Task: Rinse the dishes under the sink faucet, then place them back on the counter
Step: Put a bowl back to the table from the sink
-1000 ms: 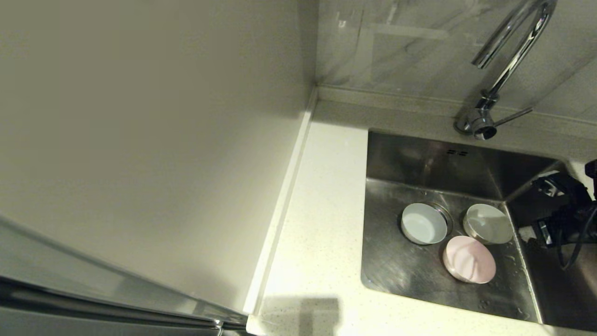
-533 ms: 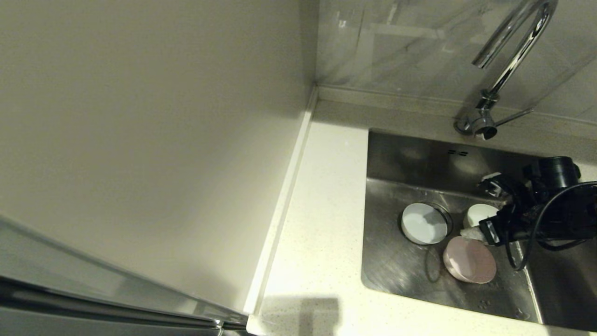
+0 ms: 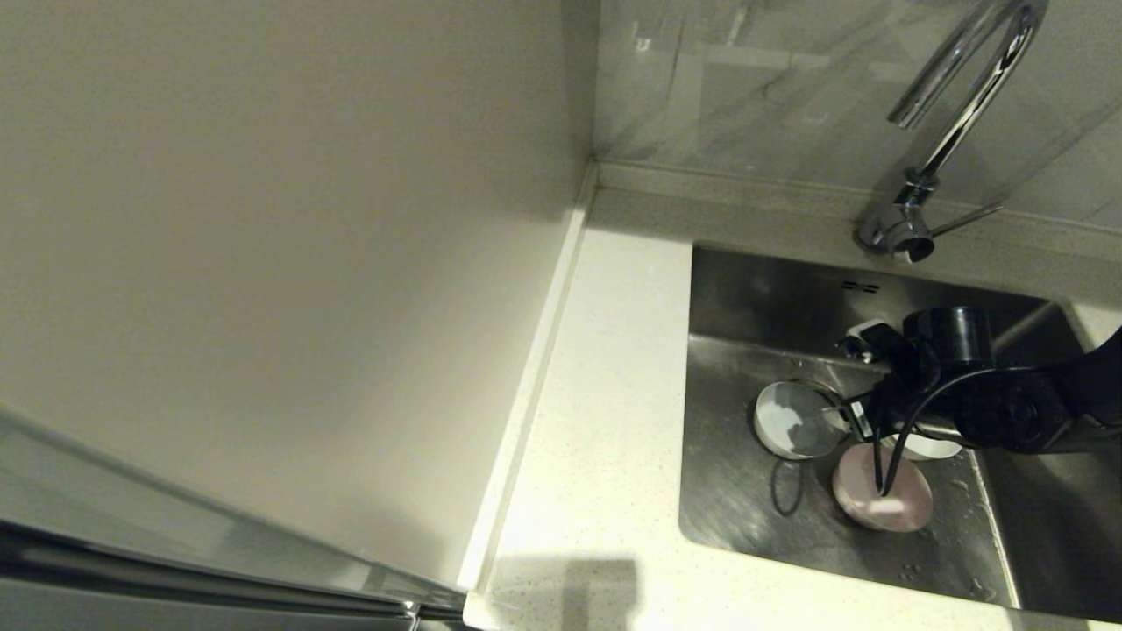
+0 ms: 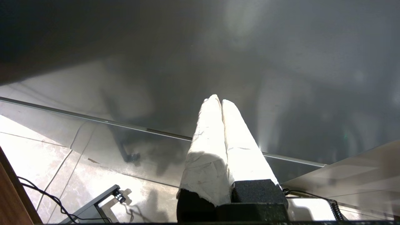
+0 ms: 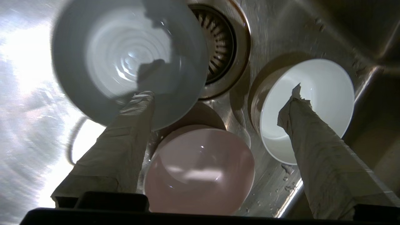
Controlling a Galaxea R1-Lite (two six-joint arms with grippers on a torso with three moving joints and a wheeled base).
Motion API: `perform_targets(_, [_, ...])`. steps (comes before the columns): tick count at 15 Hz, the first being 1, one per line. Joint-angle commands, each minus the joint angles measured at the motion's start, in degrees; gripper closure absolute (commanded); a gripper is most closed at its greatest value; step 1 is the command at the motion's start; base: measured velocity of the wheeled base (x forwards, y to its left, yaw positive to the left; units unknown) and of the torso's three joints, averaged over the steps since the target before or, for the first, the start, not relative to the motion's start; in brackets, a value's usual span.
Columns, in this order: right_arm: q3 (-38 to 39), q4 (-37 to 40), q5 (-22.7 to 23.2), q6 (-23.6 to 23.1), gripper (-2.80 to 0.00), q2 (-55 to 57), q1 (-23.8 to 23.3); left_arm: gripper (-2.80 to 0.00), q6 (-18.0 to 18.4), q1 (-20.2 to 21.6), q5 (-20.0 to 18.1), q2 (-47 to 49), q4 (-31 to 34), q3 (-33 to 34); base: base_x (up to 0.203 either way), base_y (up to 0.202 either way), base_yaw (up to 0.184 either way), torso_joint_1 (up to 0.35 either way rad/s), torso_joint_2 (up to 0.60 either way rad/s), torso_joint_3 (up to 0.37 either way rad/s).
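Right end effector [image 3: 863, 386] now over sink [image 3: 745, 491] bowls, fingers wider apart.

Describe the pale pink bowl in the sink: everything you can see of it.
The pale pink bowl is small, round and shallow, with a smooth glossy surface that looks like glazed ceramic or plastic. It sits open side up on the wet steel floor of the sink, nearest the front edge, and appears empty, with a soft highlight inside. The blue-grey bowl and the whitish bowl lie just behind it; whether their rims touch it is unclear. The right hand hangs open above it, not touching.
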Motion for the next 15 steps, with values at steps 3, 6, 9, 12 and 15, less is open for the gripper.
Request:
perform_targets(3, [-0.57, -0.28, -1.66, 0.55, -2.8, 3.62, 0.71, 0.0, -0.03, 0.0, 0.0, -0.18, -0.02, 0.0, 0.0, 0.0, 0.0, 0.0, 0.0, 0.0])
perform_targets(6, [-2.25, -0.2, -1.66, 3.3, -2.8, 5.46, 1.76, 0.0, -0.03, 0.0, 0.0, -0.18, -0.02, 0.0, 0.0, 0.0, 0.0, 0.0, 0.0, 0.0])
perform_targets(9, [-5.72, -0.28, -1.72, 3.89, -2.8, 8.44, 2.1, 0.0, -0.03, 0.0, 0.0, -0.18, -0.02, 0.0, 0.0, 0.0, 0.0, 0.0, 0.0, 0.0])
perform_targets(12, [-9.39, -0.36, -1.92, 3.91, -2.8, 11.34, 1.94, 0.0, -0.03, 0.0, 0.0, -0.18, -0.02, 0.0, 0.0, 0.0, 0.0, 0.0, 0.0, 0.0])
perform_targets(15, [-10.94, -0.37, -2.54, 4.11, -2.8, 13.32, 1.44, 0.0, -0.03, 0.0, 0.0, -0.18, -0.02, 0.0, 0.0, 0.0, 0.0, 0.0, 0.0, 0.0])
